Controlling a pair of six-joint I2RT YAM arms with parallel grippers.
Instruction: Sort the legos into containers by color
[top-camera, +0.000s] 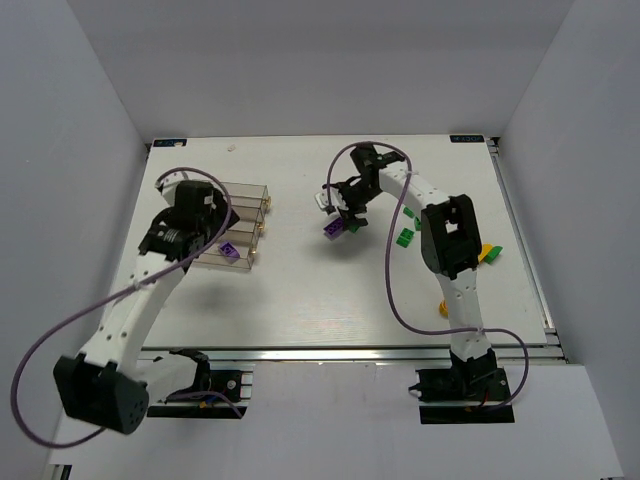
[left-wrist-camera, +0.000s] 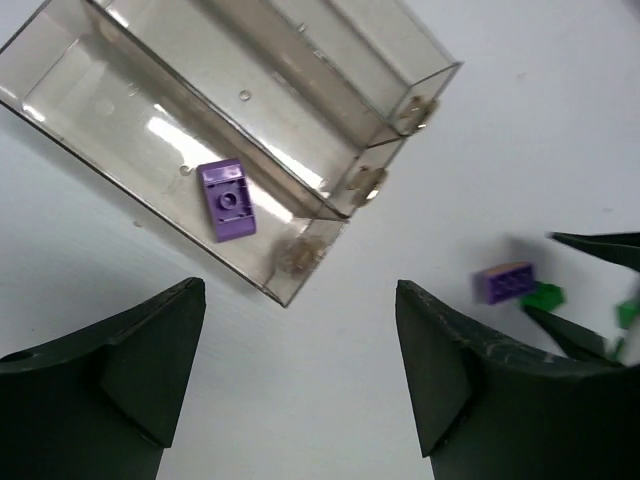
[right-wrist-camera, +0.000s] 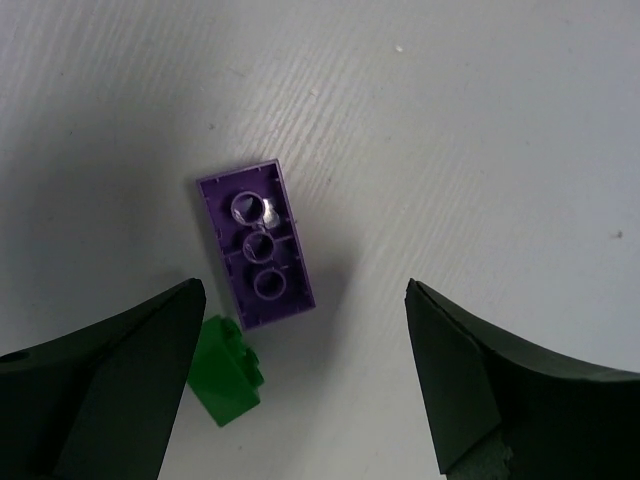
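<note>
The right gripper (right-wrist-camera: 305, 335) hangs with its jaws spread wide and empty, straddling a small purple plastic lego brick (right-wrist-camera: 255, 245). The brick lies on the white table (right-wrist-camera: 500, 120) with its 3 underside tubes facing up. That spread looks meant to clear the brick's sides before closing. A small green plastic brick (right-wrist-camera: 228, 380) sits against its near end and could get snagged. The left gripper (left-wrist-camera: 300, 335), also wide and empty, hovers by 3 joined clear plastic containers (left-wrist-camera: 120, 110). The end compartment nearest it holds 1 purple brick (left-wrist-camera: 227, 200), so that is likely where this one belongs.

Top view spans the table (top-camera: 300, 295); both close downward wrist views share a purple brick (right-wrist-camera: 255, 243).
</note>
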